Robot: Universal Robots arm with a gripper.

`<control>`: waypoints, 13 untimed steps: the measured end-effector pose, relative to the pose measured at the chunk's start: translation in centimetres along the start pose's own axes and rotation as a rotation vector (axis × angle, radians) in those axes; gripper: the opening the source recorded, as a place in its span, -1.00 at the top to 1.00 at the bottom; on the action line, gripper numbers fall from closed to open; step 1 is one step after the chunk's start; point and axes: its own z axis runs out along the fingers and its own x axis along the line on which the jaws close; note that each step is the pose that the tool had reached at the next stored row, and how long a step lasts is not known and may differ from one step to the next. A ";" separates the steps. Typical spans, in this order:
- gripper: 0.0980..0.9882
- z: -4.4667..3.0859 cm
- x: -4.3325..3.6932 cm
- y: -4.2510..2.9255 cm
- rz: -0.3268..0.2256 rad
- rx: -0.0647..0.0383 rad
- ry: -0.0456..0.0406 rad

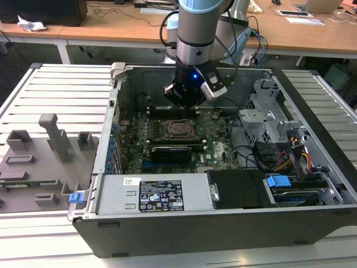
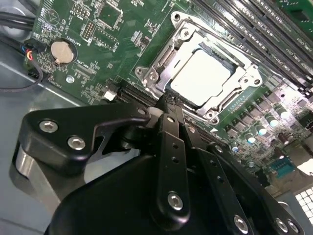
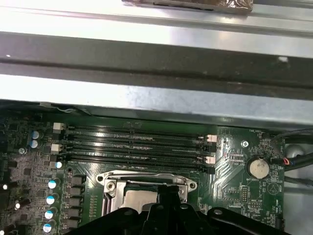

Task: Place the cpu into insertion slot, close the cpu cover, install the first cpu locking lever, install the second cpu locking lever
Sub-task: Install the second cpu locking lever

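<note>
The cpu (image 2: 203, 76), a pale silver square, lies in its socket on the green motherboard (image 2: 98, 44), and the cpu cover (image 2: 244, 81) lies flat around it as a metal frame. In the exterior view the cpu (image 1: 179, 128) is at the board's middle, with my gripper (image 1: 183, 105) just above the socket's far edge. In both wrist views the black fingers meet at the socket's rim: the gripper (image 2: 168, 100) is shut with nothing seen between its tips. The first wrist view shows the gripper (image 3: 168, 188) partly covering the cpu (image 3: 139, 196) and the cover (image 3: 146, 178).
Memory slots (image 3: 137, 147) run beside the socket, under the case's metal wall (image 3: 156, 93). A coin battery (image 2: 61, 51) sits on the board. A drive cage (image 1: 268, 117) and cables fill the exterior view's right, a power supply (image 1: 150, 195) the front, and a grey fixture (image 1: 39, 162) the left.
</note>
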 end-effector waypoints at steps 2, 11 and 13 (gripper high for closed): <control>0.98 -0.03 0.02 -0.22 0.000 0.000 0.0001; 0.98 -0.48 0.12 -1.61 0.000 0.000 0.0001; 0.98 -1.24 0.10 -1.55 0.000 0.000 0.0001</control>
